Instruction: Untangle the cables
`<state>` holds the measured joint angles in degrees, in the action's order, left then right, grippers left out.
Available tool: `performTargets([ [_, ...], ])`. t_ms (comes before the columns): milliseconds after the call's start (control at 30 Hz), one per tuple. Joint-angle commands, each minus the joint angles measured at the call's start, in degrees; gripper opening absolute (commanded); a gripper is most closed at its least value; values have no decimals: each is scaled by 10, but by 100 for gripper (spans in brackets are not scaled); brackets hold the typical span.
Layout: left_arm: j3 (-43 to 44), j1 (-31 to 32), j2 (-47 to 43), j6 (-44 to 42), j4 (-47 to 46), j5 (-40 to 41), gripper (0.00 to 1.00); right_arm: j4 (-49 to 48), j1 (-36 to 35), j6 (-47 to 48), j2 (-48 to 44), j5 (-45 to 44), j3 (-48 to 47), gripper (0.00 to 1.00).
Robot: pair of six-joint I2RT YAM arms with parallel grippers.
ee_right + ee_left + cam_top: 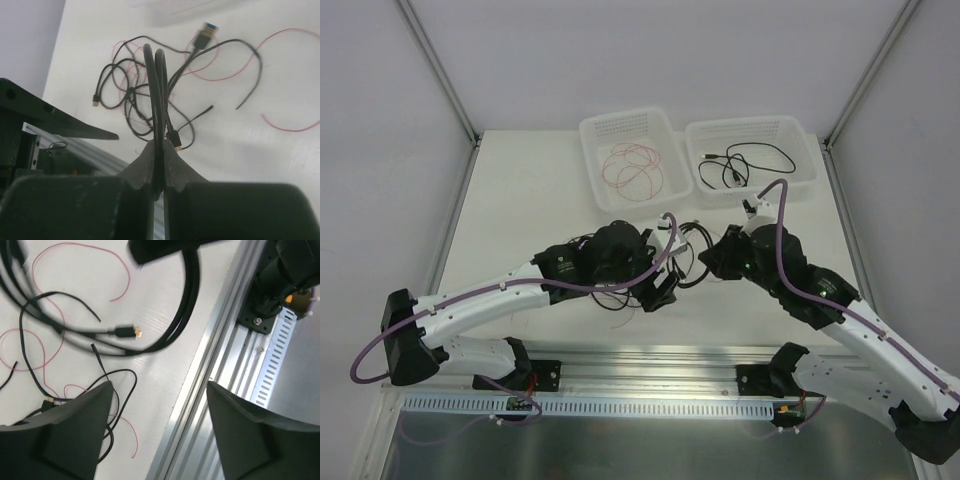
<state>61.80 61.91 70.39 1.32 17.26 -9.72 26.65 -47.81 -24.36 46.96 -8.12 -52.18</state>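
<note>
From above, most of the cables [688, 262] lie hidden under the left wrist [610, 255] and right wrist [752, 250]. In the left wrist view, a thick black loop [189, 295] beyond the tangle is smeared and cut by the top edge. In the right wrist view, the blue-tipped plug [205, 32] past the tangle is blurred, and the doubled black cable [155, 90] disappears between the pinched fingers of the right hand [159, 150].

Bare tabletop [520, 200] on the left gives me room to swing a hand through. Mid-table is tight: the cables [120, 331] sprawl there, with my left hand [159, 400] and right hand [159, 167] crowded close together. The left basket [588, 150] and right basket [808, 150] block the far edge, and a metal rail [650, 362] bounds the near one.
</note>
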Motion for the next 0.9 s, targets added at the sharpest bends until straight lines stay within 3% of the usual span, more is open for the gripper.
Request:
performTargets([
  [0,-12,-4,-17,38,-27,50,78,53,34,68,-26,-51,-49,1],
  [100,-27,-40,-40,69,-28,59,90,88,75,113,-25,-61,-74,1],
  [300,-101,-199,-107,164,-21,21,99,103,178,185,28,-38,-143,1],
  [467,-153,-312,-158,177,44,29,99,53,293,188,103,35,-194,1],
  [633,-205,-464,-197,156,92,28,99,-38,379,164,195,76,-256,1],
  [733,-230,-513,-206,132,97,29,99,-83,408,154,271,107,-302,2],
  [867,-231,-520,-197,127,96,39,99,-127,435,146,368,123,-367,3],
])
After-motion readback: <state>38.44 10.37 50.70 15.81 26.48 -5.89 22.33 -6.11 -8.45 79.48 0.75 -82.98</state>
